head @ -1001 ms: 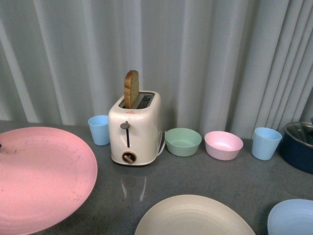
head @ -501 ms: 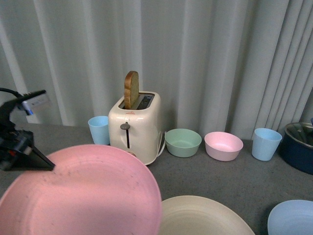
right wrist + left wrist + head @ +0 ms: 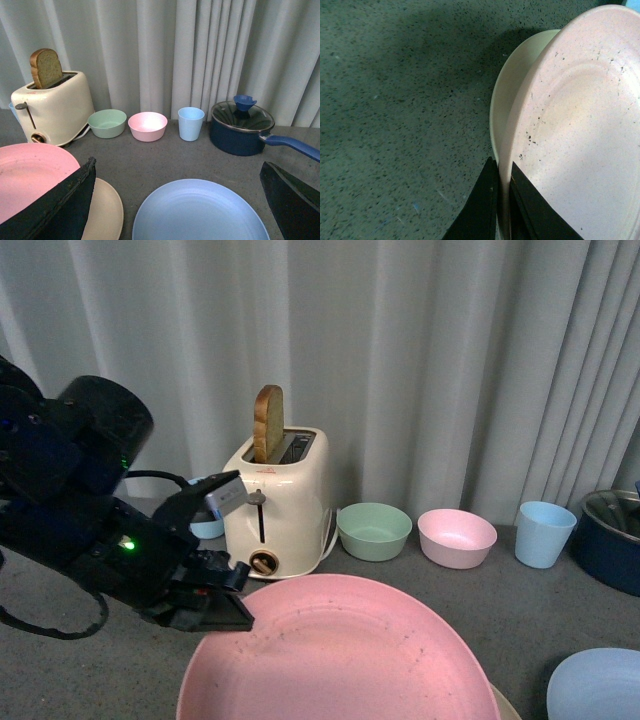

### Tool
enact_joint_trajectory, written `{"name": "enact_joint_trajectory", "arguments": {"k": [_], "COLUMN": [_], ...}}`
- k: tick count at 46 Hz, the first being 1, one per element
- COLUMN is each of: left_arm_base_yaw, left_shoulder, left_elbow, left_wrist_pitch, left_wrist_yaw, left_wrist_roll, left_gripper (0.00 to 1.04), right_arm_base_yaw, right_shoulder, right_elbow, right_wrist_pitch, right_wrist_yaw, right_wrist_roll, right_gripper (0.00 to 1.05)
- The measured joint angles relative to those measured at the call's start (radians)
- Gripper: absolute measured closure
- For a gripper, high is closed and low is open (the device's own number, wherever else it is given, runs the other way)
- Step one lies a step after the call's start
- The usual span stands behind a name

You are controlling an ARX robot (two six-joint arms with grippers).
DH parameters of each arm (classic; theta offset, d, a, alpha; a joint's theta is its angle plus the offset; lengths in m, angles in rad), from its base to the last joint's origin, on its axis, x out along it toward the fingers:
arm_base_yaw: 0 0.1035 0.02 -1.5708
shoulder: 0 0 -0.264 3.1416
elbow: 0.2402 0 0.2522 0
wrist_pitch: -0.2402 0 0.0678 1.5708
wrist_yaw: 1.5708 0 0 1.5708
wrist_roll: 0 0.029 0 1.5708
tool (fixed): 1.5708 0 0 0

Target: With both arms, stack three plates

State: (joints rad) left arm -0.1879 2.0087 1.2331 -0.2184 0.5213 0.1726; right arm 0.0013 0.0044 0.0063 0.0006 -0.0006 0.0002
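My left gripper [image 3: 228,606] is pinching the rim of the pink plate [image 3: 340,655] between its pressed fingers [image 3: 482,205]. I am holding the plate over the cream plate [image 3: 512,85] by the middle of the tabletop's front edge; I cannot tell whether the two are touching. My right gripper [image 3: 177,167] is hanging with its jaws spread wide in front of the light blue plate [image 3: 200,212], which is lying toward the front right corner.

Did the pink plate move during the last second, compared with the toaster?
Yes. The pink plate went right: it lay left of the toaster, now it hangs in front of it, over the cream plate, held by the left pincer.
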Motion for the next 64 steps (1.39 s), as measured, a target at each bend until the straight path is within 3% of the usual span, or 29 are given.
{"name": "enact_joint_trajectory", "arguments": {"k": [12, 59, 61, 64], "left_arm_base_yaw": [-0.076, -0.100, -0.101, -0.103], "left_shoulder": [0.095, 0.191, 0.191, 0.191], "left_elbow": [0.079, 0.149, 0.151, 0.159], "left_wrist_pitch": [0.016, 0.037, 0.031, 0.021], "left_wrist_yaw": [-0.058, -0.098, -0.091, -0.068], "left_wrist_roll": [-0.044, -0.071, -0.077, -0.100], "left_gripper": [1.01, 1.01, 0.99, 0.86], "right_arm_base_yaw": [0.000, 0.000, 0.000, 0.000], "right_shoulder": [0.000, 0.000, 0.000, 0.000], "right_elbow": [0.000, 0.000, 0.000, 0.000], "right_wrist_pitch": [0.000, 0.000, 0.000, 0.000], "right_wrist_yaw": [0.000, 0.000, 0.000, 0.000], "right_wrist_roll": [0.000, 0.000, 0.000, 0.000], "right_gripper": [0.07, 0.07, 0.07, 0.07]}}
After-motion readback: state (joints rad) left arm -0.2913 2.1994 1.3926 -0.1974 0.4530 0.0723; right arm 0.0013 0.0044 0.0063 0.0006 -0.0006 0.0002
